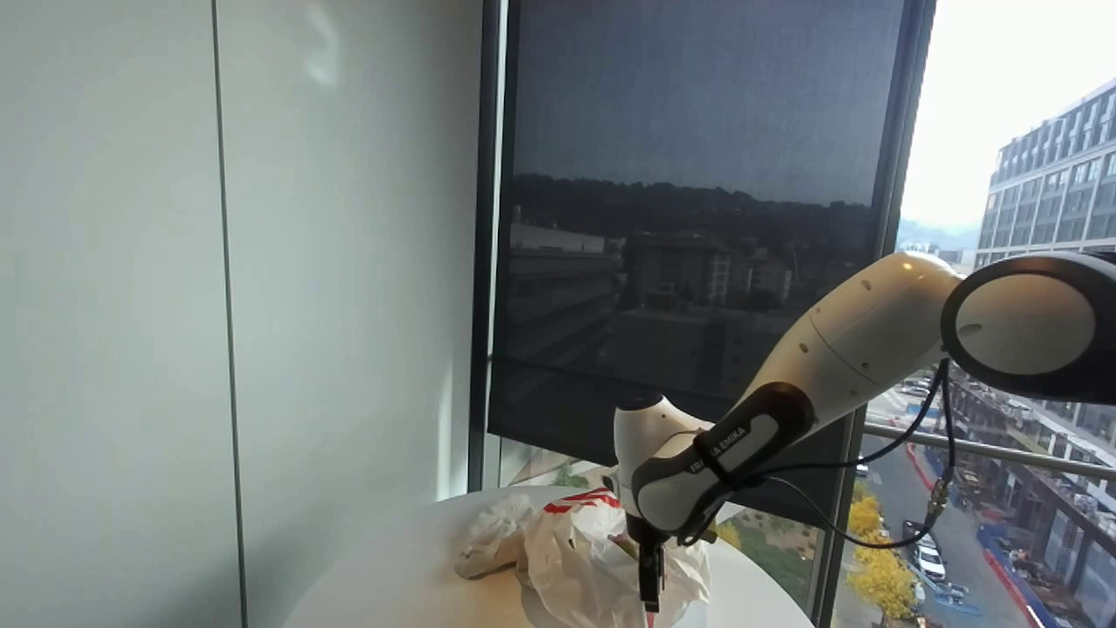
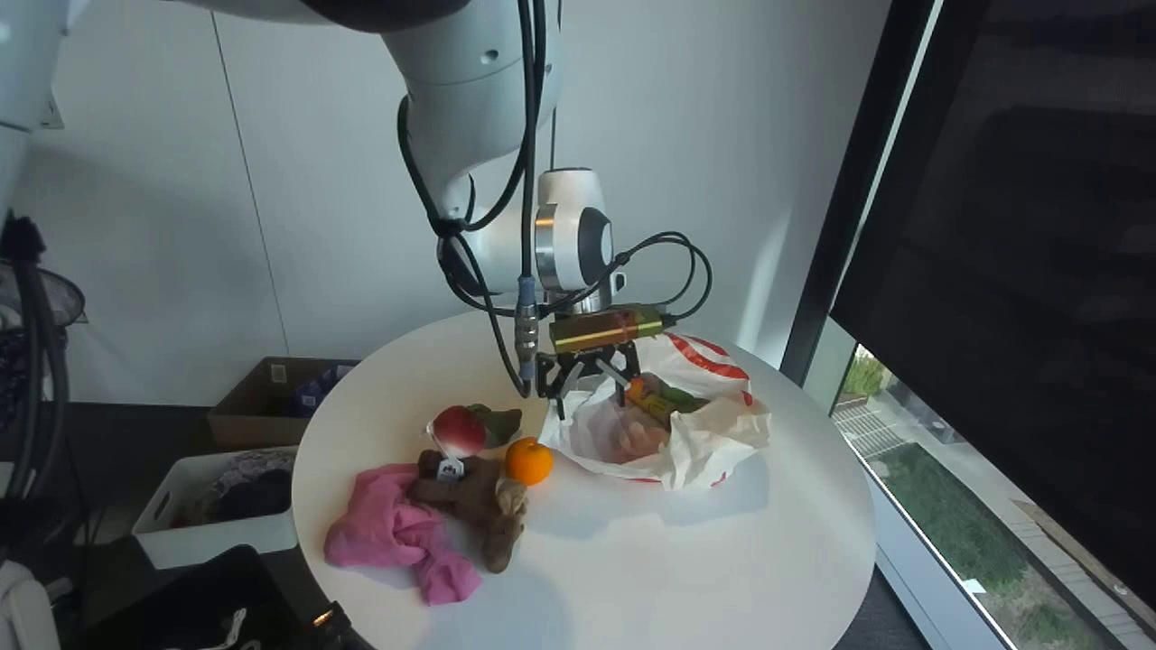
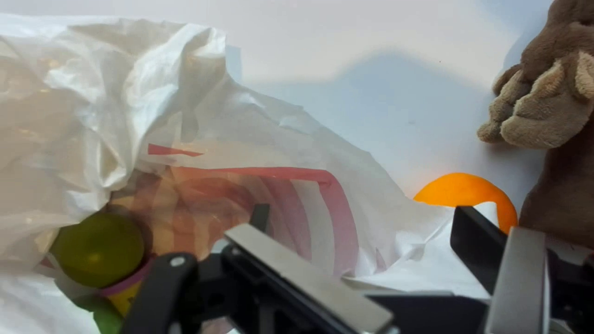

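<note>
My gripper (image 2: 591, 403) is open and points down over the side of a white plastic bag (image 2: 718, 442) with red print. In the wrist view the fingers (image 3: 362, 217) stand apart, one over the bag's inside and one over its edge near an orange (image 3: 457, 188). Nothing shows between them; I cannot tell whether they touch the bag. The bag (image 1: 575, 558) lies open on a round white table (image 2: 686, 569). Inside it are a green round thing (image 3: 97, 250) and a yellow container (image 3: 123, 297) with a purple rim. In an exterior view the gripper (image 1: 650, 602) is in front of the bag.
On the table beside the bag are a brown plush toy (image 2: 470, 501), a pink cloth (image 2: 388, 524), a red round thing (image 2: 459, 431) and a dark green thing (image 2: 497, 422). A cardboard box (image 2: 244, 424) and white bin (image 2: 217, 542) stand beyond the table. A window blind (image 1: 697, 218) is behind.
</note>
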Available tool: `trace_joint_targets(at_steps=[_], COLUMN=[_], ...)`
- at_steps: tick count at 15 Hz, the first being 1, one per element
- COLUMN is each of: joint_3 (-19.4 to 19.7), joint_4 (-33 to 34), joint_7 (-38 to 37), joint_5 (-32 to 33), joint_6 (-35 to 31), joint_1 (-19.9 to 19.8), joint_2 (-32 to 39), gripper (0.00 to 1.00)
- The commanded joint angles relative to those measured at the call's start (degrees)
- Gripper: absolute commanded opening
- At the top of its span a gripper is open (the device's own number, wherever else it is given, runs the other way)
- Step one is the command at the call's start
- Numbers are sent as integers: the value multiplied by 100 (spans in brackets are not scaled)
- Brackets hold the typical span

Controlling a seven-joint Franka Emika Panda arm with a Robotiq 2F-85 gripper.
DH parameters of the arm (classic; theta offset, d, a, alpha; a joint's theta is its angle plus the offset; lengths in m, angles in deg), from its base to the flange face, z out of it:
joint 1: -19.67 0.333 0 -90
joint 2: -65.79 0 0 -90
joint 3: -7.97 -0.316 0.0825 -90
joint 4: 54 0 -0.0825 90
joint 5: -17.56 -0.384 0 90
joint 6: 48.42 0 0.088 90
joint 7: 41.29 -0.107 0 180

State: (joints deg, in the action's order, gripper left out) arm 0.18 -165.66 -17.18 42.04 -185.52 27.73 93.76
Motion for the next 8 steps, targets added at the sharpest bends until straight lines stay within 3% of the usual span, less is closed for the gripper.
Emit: trace_joint_targets(at_steps=[1, 8], joint_3=[129, -21], joint_4=[-497, -518], joint_7=[-289, -48], joint_5=[275, -221], joint_6=[-145, 1031], joint_1=[109, -31], joint_2=[-699, -1291], gripper=[100, 100])
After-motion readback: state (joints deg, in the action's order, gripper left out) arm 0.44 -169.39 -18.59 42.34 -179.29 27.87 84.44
